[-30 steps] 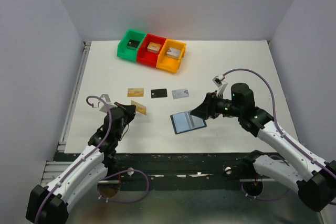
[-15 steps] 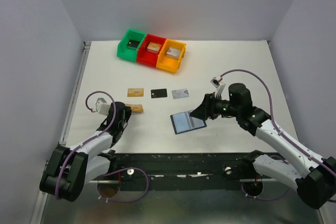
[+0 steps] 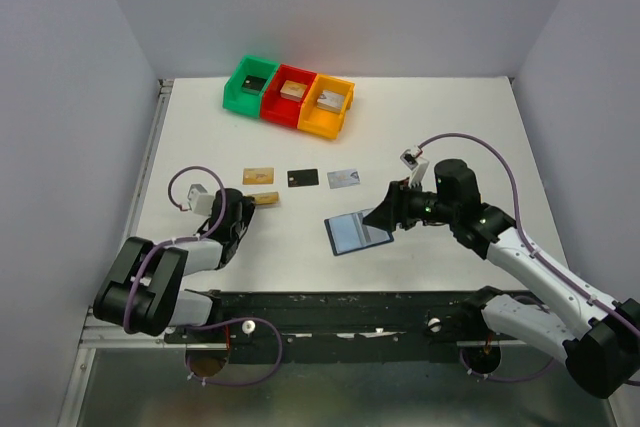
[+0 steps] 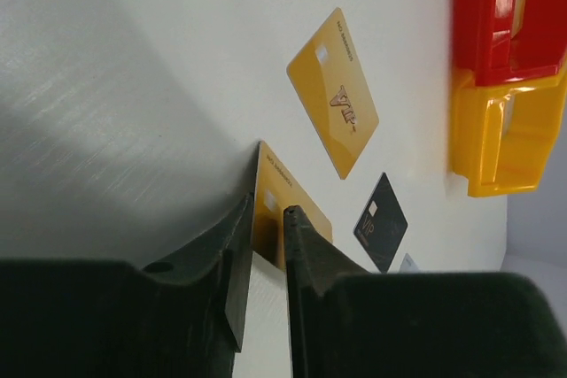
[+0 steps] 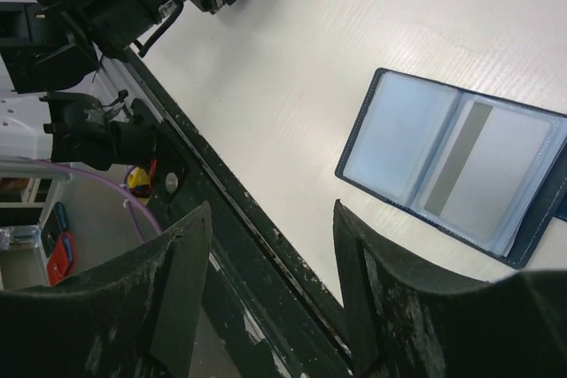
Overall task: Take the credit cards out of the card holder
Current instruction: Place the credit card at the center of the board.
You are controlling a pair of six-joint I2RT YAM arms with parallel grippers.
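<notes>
A robotics lab test cell, shown by a white bench boxed in by plain grey panels, two cabled robot arms bolted to its metal-framed near edge, and coloured plastic bins.

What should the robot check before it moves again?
1. Right gripper open and empty: ok.
2. Right gripper near the card holder: ok.
3. Card holder lying open: ok.
4. Card holder emptied: not ok, a pale striped card sits in its pocket.
5. Left gripper let go of the gold card: cannot tell, jaws slightly apart with the card between them.
</notes>
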